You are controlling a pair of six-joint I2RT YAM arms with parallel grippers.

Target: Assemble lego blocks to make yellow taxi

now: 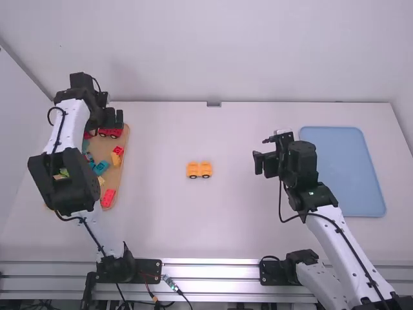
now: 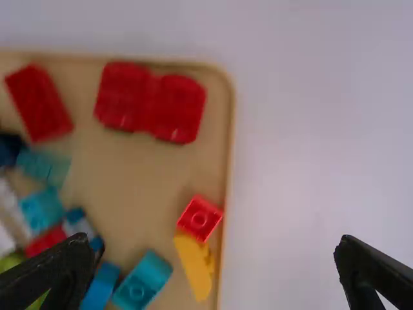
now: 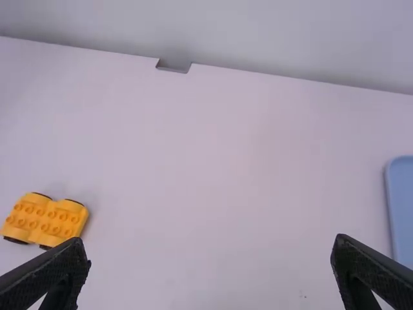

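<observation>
High view has the left gripper [image 1: 115,119], fingers spread, above the far end of the tan tray [image 1: 124,150], near a red wheeled base [image 1: 113,133]. Within the tray, a small red block [image 2: 200,218] touches a yellow block [image 2: 193,266], with teal blocks [image 2: 142,280] nearby; the left arm [image 1: 68,126] hides part of this tray. Well apart, the yellow wheeled base [image 1: 199,170] sits mid-counter [image 1: 226,219], between the trays. Right gripper [image 1: 264,164] is open over the counter, left of the blue tray [image 1: 342,169].

car bottom [image 1: 199,169] is yellow, wheels [image 3: 16,241] black | empty-looking aside, one tray [image 1: 342,171] is light blue | block tray [image 2: 148,171] is tancar bottom [image 1: 199,169] is yellow, wheels [image 3: 16,241] black | one tray [image 1: 342,171] is light blue | block tray [image 2: 148,171] is tan | table [image 1: 239,219] is white
</observation>
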